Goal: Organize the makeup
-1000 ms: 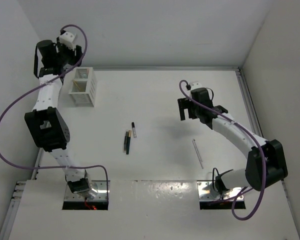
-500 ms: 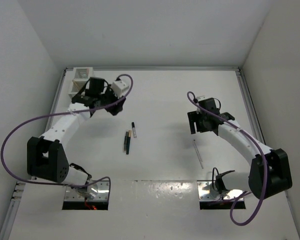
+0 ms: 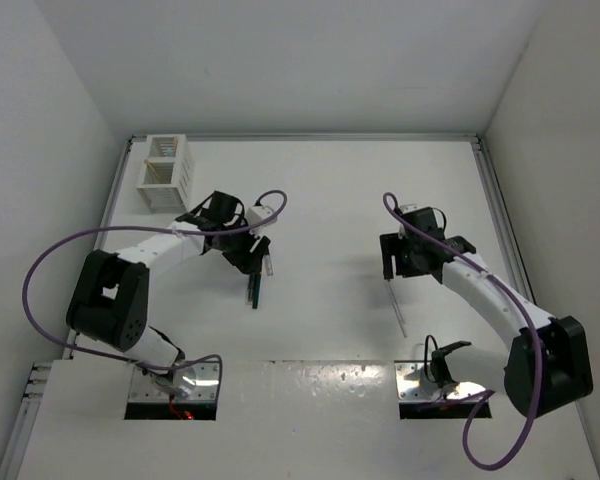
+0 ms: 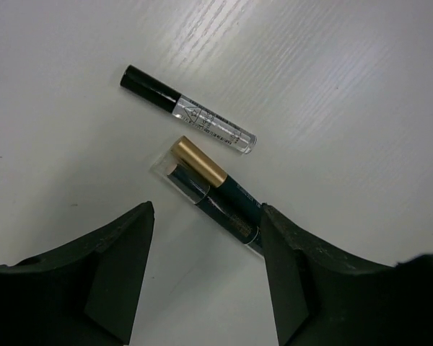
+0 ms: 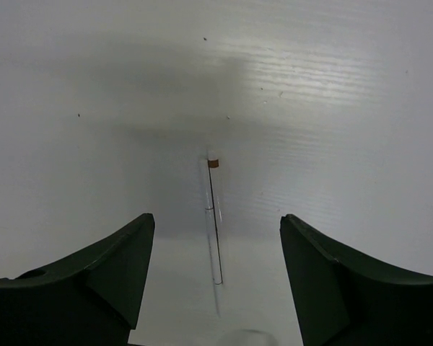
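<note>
i read the step in hand as a double pick: each arm is set over one piece of makeup on the table (image 3: 320, 180). on the left, the dark pencil with the gold end (image 4: 215, 196) lies slantwise between the fingers, so i'd turn the wrist until the jaws close square across its barrel. i'd also keep off the clear tube with the black cap (image 4: 190, 111), which lies just beside the pencil and would roll if nudged. on the right, the thin clear stick with the tan tip (image 5: 214, 216) already runs straight down the gap. it lies alone, well apart from the middle cluster. it is so slim and low that i'd go right down to the tabletop before closing, or the pads may pass over it. the white slatted box (image 3: 163, 172) at the far left looks like the place to carry both.

the left gripper (image 4: 207, 216) stands wide apart, astride the pencil, holding nothing. the right gripper (image 5: 216, 223) is likewise spread, astride the stick, and empty. neither one's fingertips touch the table.
</note>
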